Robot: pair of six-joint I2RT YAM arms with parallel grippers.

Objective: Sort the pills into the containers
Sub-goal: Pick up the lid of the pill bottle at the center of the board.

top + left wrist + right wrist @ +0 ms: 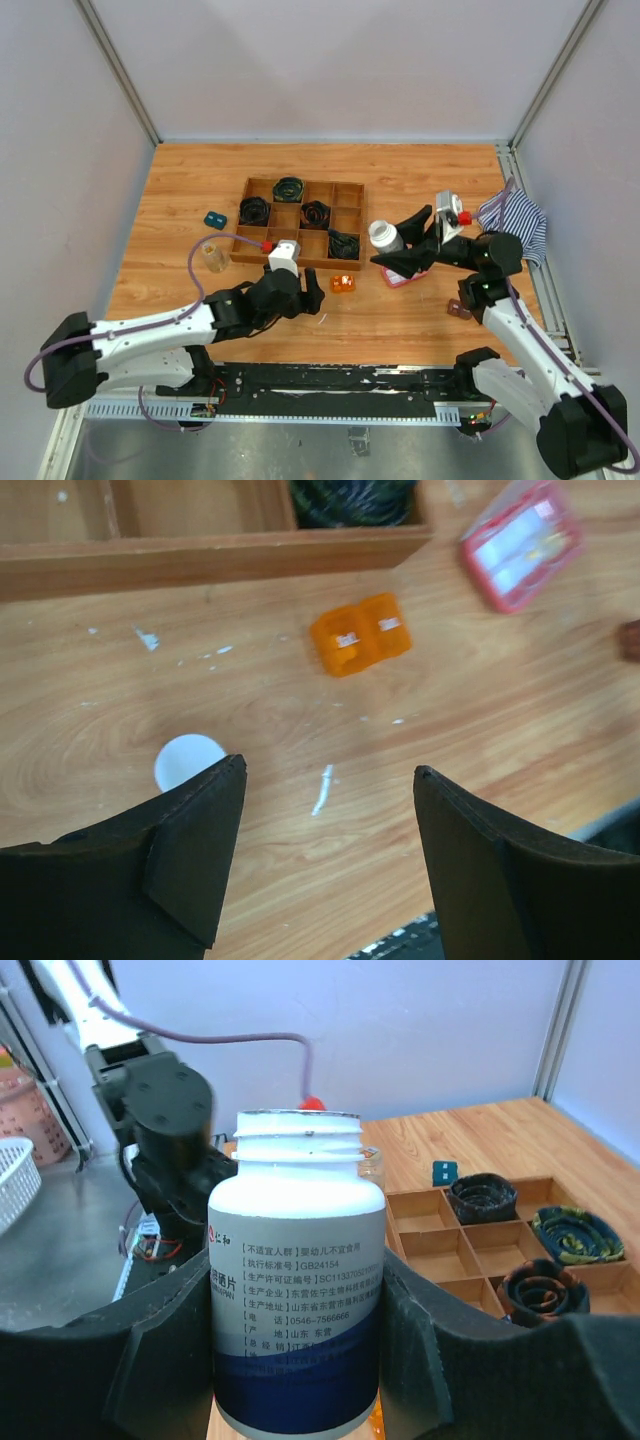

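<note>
At the right side of the table, beside the wooden compartment tray [305, 182], the right gripper [398, 247] clamps the white pill bottle [297, 1290] upright by its labelled body, one pad on each side. The neck is uncapped and its threads are exposed. We judge the bottle to be light, rigid plastic with a smooth, slippery label. We grip it at mid-body, never at the thin neck, and keep it vertical so that nothing spills.

The left gripper [330, 775] hangs low over the bare wood with its jaws spread and nothing between them. A white round disc [185, 762], probably the cap, lies partly behind one finger. We take such a flat, light part by its rim.

The pink box [520, 542] lies near the orange block [360, 633]. The clear vial [213, 256] stands left of the tray.
</note>
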